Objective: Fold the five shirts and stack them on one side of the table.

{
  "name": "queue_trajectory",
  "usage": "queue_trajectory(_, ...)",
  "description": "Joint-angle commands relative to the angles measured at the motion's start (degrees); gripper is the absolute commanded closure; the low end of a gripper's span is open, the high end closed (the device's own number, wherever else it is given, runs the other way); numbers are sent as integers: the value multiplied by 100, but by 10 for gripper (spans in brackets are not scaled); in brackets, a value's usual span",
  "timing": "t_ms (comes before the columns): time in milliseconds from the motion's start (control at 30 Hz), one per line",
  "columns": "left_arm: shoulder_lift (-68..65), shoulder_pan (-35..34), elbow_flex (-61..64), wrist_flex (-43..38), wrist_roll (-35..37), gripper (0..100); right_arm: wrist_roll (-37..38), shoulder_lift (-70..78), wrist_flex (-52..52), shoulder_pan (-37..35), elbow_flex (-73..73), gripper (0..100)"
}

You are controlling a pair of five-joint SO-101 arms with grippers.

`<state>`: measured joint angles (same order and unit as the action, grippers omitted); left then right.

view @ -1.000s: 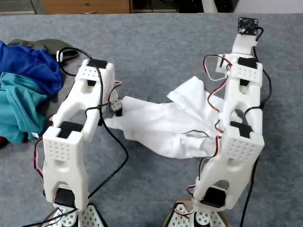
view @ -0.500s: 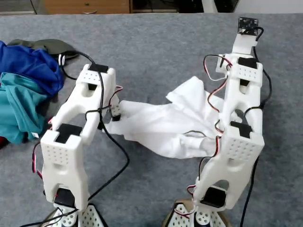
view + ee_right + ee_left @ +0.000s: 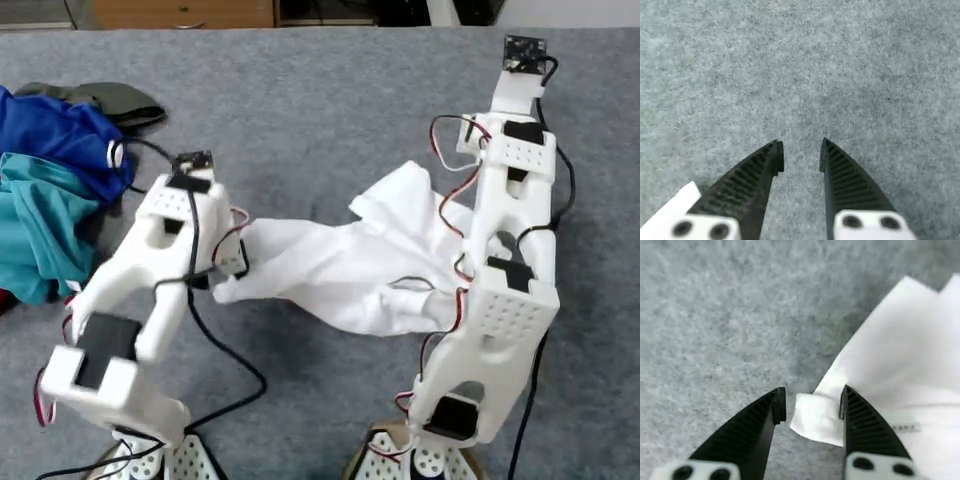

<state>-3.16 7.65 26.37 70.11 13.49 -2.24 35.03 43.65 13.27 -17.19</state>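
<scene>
Our left arm has swung back; its gripper now straddles a corner of the white shirt, jaws parted and gripping nothing. The right gripper gapes, empty, over the table. We judge the shirt, crumpled mid-table, needs spreading: next, pinch that corner.

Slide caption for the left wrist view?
Open left gripper straddling a corner of the white shirt on the grey table.
</scene>
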Motion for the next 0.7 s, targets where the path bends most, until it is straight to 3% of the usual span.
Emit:
queue_trajectory(0,444,-18,457,-290,-281,810,70,-22,35,136,-286,860)
queue_trajectory(167,479,-18,730,-325,-589,810,70,-22,35,136,-295,860)
queue_trajectory(667,435,158,738,44,-607,810,53,-22,35,127,-303,860)
